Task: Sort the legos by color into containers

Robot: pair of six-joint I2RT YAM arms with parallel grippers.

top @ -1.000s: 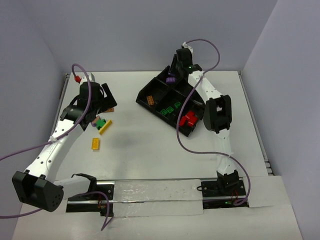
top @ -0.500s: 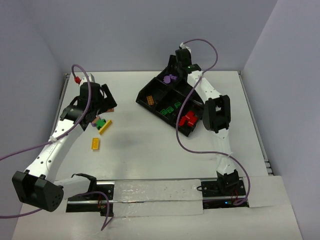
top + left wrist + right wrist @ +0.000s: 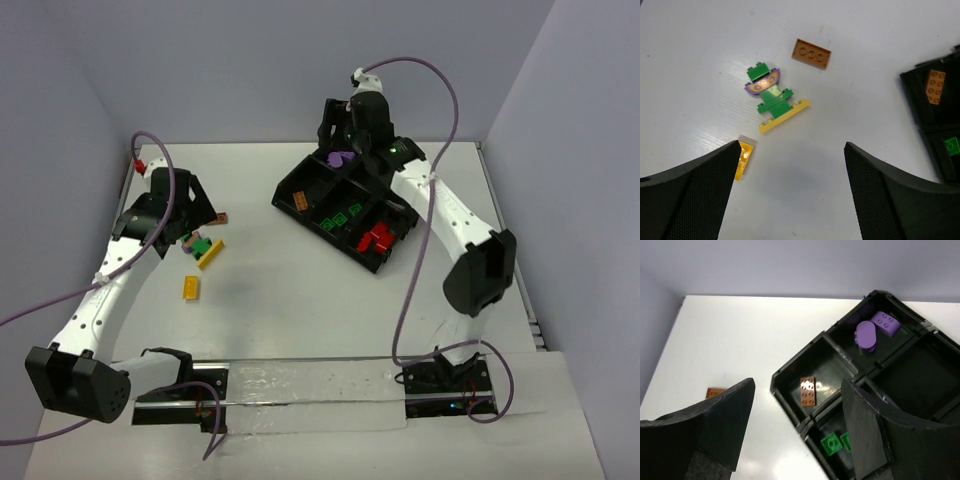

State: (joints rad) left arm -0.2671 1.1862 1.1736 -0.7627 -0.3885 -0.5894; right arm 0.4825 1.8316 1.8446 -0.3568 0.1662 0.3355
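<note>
**Two-arm unit: left arm (image 3: 98,302) and right arm (image 3: 450,207), white and black**
Each arm has smooth white tubular links between black cylindrical joint housings. Each carries one loose purple cable, the left cable (image 3: 40,308) and the right cable (image 3: 415,60). The left one ends in a red cap (image 3: 140,164). A green indicator light (image 3: 397,150) shows on the right arm's black wrist housing. Left hand (image 3: 791,146) and right hand (image 3: 798,382) each have two broad matte black fingers (image 3: 690,200), finely cross-hatched.

White tabletop (image 3: 300,295), pale lavender walls (image 3: 250,70) on three sides, soft light
</note>
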